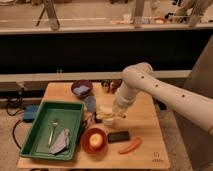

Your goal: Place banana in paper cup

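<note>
My gripper point(114, 113) is at the end of the white arm, well above the middle of the wooden table point(145, 125). A pale yellow banana point(102, 112) lies at its tip, sticking out to the left. Right under it stands a small white paper cup point(109, 121). I cannot tell whether the banana rests in the cup or is held over it. The gripper hides part of both.
A green tray point(40, 131) with a fork and a grey cloth is at the left. A clear blue cup point(90, 103), a purple bowl point(81, 89) and two cans point(110, 85) stand behind. A red bowl with fruit point(95, 141), a black object point(118, 136) and an orange carrot-like piece point(130, 146) lie in front.
</note>
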Tool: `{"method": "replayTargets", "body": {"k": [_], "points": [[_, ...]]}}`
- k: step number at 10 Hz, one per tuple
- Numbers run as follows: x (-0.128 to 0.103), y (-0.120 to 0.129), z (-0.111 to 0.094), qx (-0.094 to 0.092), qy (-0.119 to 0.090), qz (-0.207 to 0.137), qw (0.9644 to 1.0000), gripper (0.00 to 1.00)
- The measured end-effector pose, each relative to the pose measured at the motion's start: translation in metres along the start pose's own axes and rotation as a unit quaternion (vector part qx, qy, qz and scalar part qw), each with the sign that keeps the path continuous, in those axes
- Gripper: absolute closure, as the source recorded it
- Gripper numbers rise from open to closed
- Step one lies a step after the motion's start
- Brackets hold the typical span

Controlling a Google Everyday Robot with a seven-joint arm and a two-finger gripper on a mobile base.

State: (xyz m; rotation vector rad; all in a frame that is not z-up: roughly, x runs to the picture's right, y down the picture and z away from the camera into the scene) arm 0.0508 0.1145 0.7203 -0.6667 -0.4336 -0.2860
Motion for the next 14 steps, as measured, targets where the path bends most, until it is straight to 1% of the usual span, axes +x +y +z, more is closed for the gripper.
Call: {"method": "replayTargets", "body": {"k": [1, 2, 3, 4, 5, 6, 7, 8, 10, 11, 13, 14], "points": [[-0.008, -0.007, 0.003, 0.0, -0.004, -0.008, 1.0, 1.0], [-0.012, -0.011, 0.006, -0.001, -0.005, -0.012, 0.9999, 0.97], [-0.016, -0.015, 0.009, -0.003, -0.004, -0.018, 0.9998, 0.89], [-0.018, -0.017, 0.011, -0.004, 0.0, -0.022, 0.9998, 0.78], [-0.017, -0.019, 0.012, -0.003, 0.012, -0.022, 0.9997, 0.69], [-0.017, -0.021, 0.012, 0.0, 0.022, -0.022, 0.9995, 0.57], [-0.015, -0.021, 0.01, 0.002, 0.027, -0.02, 0.9994, 0.48], [-0.009, -0.021, 0.006, 0.006, 0.032, -0.016, 0.9993, 0.36], [-0.001, -0.02, 0.0, 0.012, 0.036, -0.009, 0.9992, 0.22], [0.002, -0.019, -0.002, 0.013, 0.036, -0.007, 0.9992, 0.2], [0.003, -0.02, 0.0, 0.011, 0.03, -0.006, 0.9995, 0.2], [0.002, -0.02, 0.003, 0.007, 0.017, -0.006, 0.9998, 0.2]]}}
